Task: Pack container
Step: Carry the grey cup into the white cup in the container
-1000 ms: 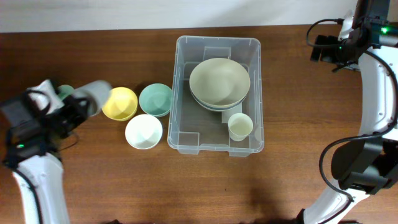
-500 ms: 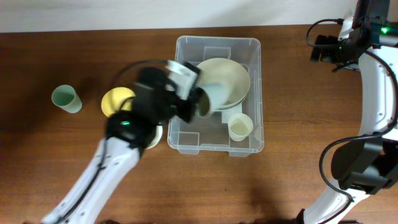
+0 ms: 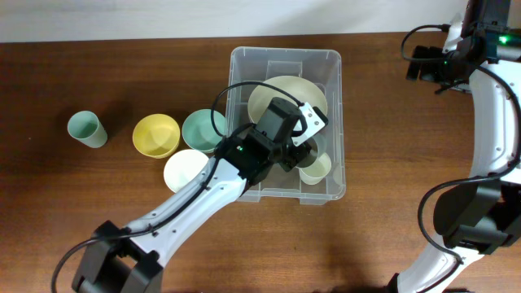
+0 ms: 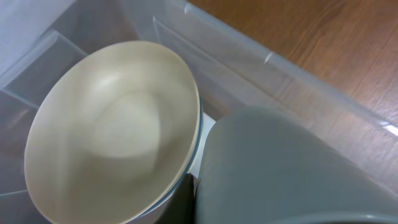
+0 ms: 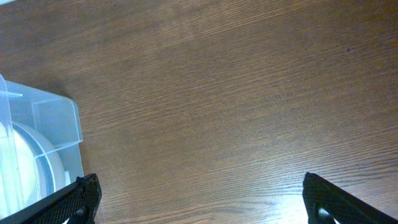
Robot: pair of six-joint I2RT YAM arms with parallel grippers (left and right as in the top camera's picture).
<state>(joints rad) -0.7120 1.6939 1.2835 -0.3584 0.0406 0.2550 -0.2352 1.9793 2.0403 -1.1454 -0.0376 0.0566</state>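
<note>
- Roughly halfway, by my reading: the container (image 3: 285, 54) sits at the middle of the surface (image 3: 391, 163), already holding a large beige bowl (image 3: 281, 94) nested on a second bowl at its far end, and a cream cup (image 3: 316, 168) in its near right corner.
- Inside the tub, just beside the cream cup, the left claw (image 3: 303, 145) grips a grey cup (image 4: 292, 168). The wrist view shows that cup filling the foreground next to the beige bowl, and I judge it not yet set down.
- Four pieces wait outside to the left: a teal bowl (image 3: 203, 130) and a white bowl (image 3: 188, 172) just beside the tub wall, a yellow bowl (image 3: 156, 135) touching the teal one, and a green cup (image 3: 86, 129) well apart at the far left.
- Beyond the container's far right corner, the right claw (image 5: 205, 199) hangs over bare wood with its jaws spread wide, holding nothing.
- Dark brown wood grain covers the surface. A pale wall (image 3: 163, 16) runs along its far edge, and nothing more of the room shows.
</note>
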